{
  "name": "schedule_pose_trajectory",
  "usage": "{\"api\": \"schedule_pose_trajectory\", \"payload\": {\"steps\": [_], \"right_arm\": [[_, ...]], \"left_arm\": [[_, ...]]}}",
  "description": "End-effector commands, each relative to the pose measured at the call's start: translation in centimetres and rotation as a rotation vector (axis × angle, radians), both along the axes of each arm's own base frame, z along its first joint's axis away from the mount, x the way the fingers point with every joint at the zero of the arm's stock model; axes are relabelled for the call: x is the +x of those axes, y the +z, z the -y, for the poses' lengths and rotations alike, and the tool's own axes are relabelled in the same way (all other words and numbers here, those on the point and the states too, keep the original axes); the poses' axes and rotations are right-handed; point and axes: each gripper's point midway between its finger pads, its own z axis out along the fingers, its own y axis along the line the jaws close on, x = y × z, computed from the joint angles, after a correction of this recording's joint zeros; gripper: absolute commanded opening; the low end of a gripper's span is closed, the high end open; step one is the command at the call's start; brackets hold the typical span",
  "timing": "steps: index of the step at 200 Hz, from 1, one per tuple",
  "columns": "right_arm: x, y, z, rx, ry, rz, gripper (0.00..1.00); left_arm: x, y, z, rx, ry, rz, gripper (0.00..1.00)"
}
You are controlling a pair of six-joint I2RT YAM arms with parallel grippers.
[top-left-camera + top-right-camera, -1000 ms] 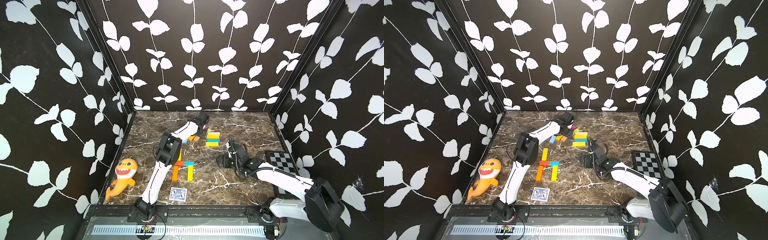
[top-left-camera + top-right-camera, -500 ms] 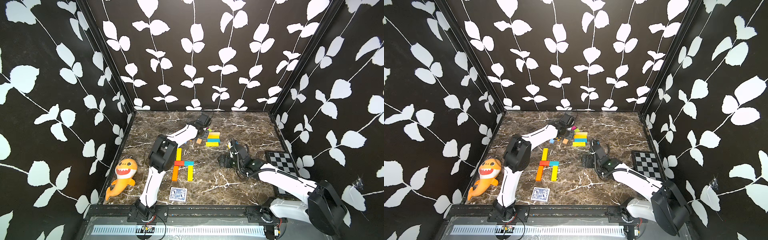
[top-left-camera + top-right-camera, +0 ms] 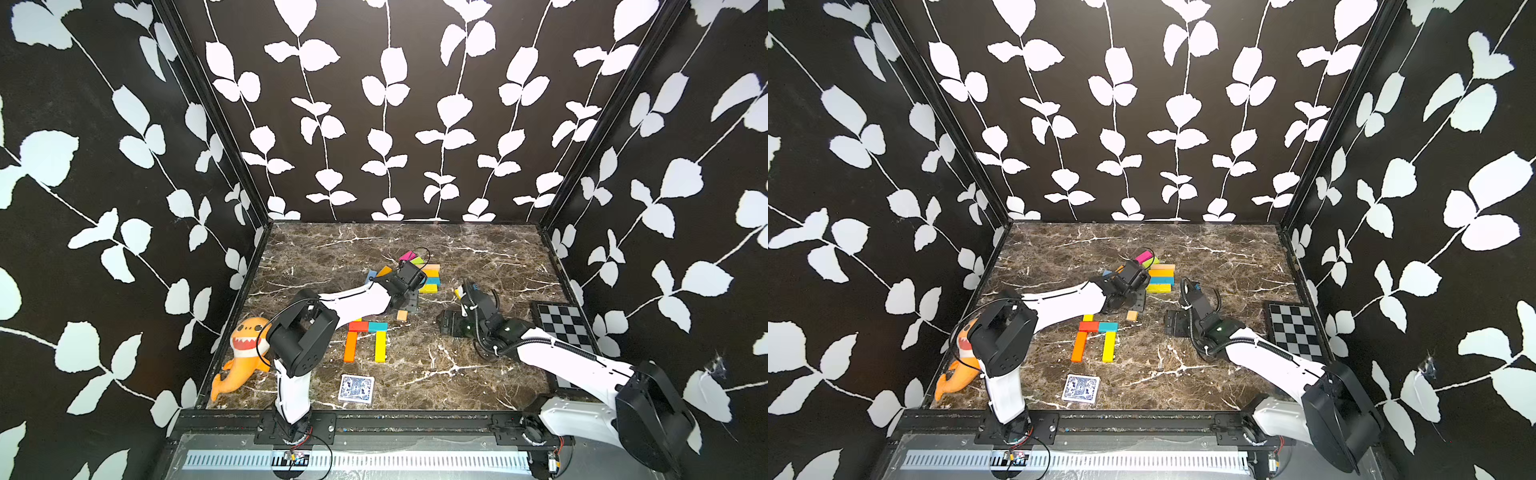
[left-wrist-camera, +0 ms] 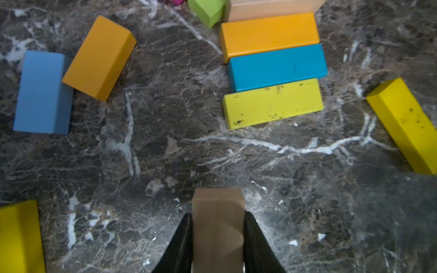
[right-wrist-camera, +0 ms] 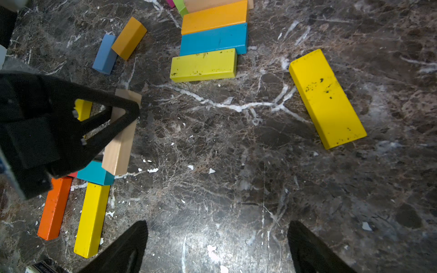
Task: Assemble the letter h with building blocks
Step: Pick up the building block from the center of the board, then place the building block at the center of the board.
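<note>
We see the left gripper (image 4: 217,215) pinching a plain tan block (image 5: 119,146) across its narrow width. This hold, we judge, leaves the ends free to butt against the unfinished letter (image 3: 376,326) lying just beside it. The left arm (image 3: 353,301) reaches forward from a raised elbow, wrist bent down. The right gripper (image 5: 217,227) hangs spread and empty over the table (image 3: 457,374) — apart from the spare blocks (image 3: 430,280) further back.

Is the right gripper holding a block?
No: in the right wrist view the right gripper stands open, with only the marble tabletop showing between its jaws.
</note>
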Motion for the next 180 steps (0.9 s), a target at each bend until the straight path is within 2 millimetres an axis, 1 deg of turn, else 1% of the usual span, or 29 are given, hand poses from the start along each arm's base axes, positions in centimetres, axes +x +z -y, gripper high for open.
{"api": "schedule_pose_trajectory", "payload": {"steps": [1,42,82,131,170,180], "right_arm": [[0.1,0.3,0.4,0.016,-0.024,0.019,0.92],[0.0,0.1,0.6,0.015,-0.026,0.013,0.92],[-0.2,0.2,1.1,0.011,-0.039,0.027,0.92],[-0.3,0.1,1.6,0.012,-0.046,0.025,0.92],[-0.3,0.0,1.8,0.014,-0.051,0.024,0.92],[-0.3,0.0,1.9,0.013,-0.053,0.024,0.92]], "left_arm": [[0.7,0.6,-0.9,0.01,0.084,0.037,0.28],[1.8,-0.1,-0.8,0.056,0.104,0.042,0.26],[2.0,-1.1,-0.6,0.069,0.109,0.027,0.25],[2.1,-1.8,-1.2,0.112,0.123,0.026,0.25],[2.4,-1.9,-1.3,0.135,0.13,0.032,0.27],[2.4,-2.0,-1.2,0.132,0.128,0.029,0.3]]}}
